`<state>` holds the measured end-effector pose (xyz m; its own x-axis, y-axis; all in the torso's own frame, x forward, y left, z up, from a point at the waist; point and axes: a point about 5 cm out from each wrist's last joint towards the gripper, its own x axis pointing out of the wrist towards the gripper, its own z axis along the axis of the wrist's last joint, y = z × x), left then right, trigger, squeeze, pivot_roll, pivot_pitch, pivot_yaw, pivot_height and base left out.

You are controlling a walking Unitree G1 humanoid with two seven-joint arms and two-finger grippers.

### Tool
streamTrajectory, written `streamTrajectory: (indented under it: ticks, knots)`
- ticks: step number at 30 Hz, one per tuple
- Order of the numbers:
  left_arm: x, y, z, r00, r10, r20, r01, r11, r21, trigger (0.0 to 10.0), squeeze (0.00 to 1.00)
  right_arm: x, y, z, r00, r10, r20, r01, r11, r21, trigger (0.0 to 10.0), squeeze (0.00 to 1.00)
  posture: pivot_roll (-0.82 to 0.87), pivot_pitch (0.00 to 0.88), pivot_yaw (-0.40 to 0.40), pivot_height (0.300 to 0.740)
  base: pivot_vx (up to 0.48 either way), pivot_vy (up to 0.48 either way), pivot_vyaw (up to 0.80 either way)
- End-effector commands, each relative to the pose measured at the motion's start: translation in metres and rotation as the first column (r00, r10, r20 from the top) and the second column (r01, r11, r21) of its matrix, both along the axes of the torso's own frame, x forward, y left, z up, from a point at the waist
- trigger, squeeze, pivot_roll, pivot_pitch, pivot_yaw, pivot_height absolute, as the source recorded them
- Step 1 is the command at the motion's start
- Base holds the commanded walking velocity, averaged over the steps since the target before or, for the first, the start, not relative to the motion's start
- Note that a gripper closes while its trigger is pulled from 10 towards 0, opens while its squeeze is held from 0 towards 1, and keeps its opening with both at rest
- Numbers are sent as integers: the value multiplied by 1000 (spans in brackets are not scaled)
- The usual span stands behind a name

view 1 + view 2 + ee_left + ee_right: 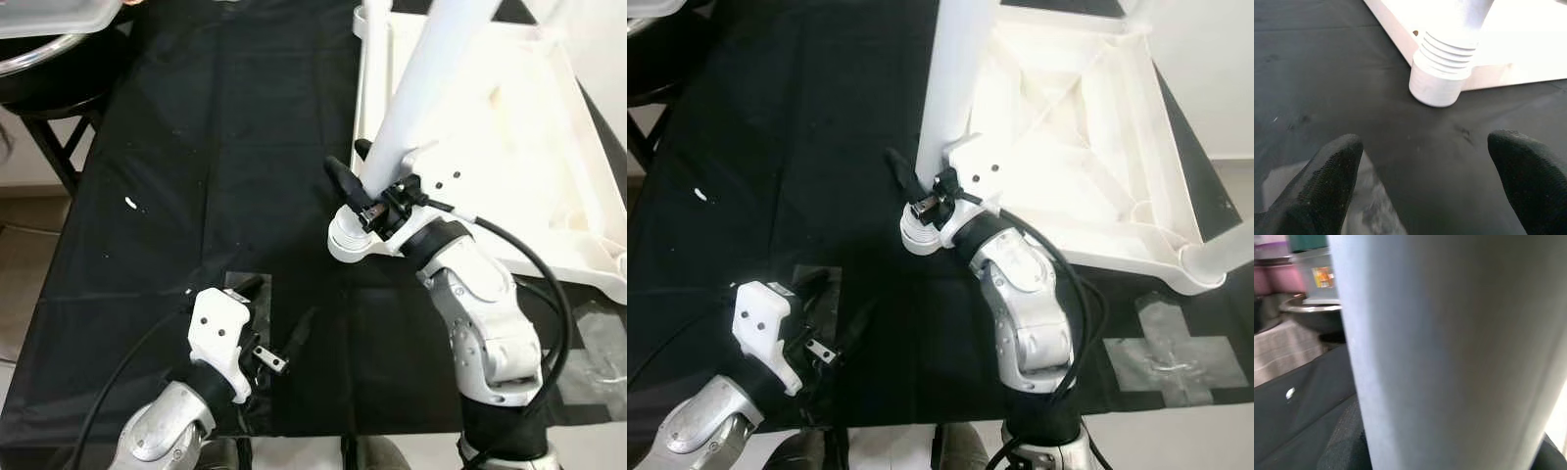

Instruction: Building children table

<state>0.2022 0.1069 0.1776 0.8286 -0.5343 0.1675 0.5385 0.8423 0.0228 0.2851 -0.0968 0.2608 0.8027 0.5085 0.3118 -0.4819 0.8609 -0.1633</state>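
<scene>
A white table leg stands tilted, its ribbed threaded end resting in a corner socket of the tabletop. My right gripper is shut on the leg just above that end. In the right wrist view the leg is pressed against a black finger. The upturned white tabletop lies to the right, with another leg at its near corner. My left gripper hovers open low over the cloth at the near left. Its fingertips point toward the threaded end.
A grey tape cross marks the cloth at the near right, and a tape patch lies under the left gripper. A metal bowl on a dark stool and a plastic container stand beyond the table's far left corner.
</scene>
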Motion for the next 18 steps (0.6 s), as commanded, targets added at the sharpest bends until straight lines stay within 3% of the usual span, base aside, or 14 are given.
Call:
streamTrajectory:
  ticks: [1,8,13,15,18]
  knots:
    - [0,0,-7,1000,-12,-21,12,1000,11,10000,0,6,-5,-73,916,-122,-381,90,991,-102,10000,0,16,364,6,740,0,0,0]
    - [5,2,-8,1000,-4,-17,4,1000,10,10000,0,-3,10,-70,899,-182,-398,166,983,-75,10000,0,23,341,8,740,0,0,0]
    - [22,22,5,996,79,30,-78,997,-22,10000,0,-2,16,-68,902,-199,-383,181,980,-83,10000,0,16,305,3,740,0,0,0]
    - [22,22,5,996,79,30,-78,997,-22,10000,0,-2,16,-68,902,-199,-383,181,980,-83,10000,0,16,305,3,740,0,0,0]
    - [41,41,31,986,118,115,-114,993,-38,10000,0,2,17,-64,921,-193,-339,160,979,-124,10000,0,25,280,-4,740,0,0,0]
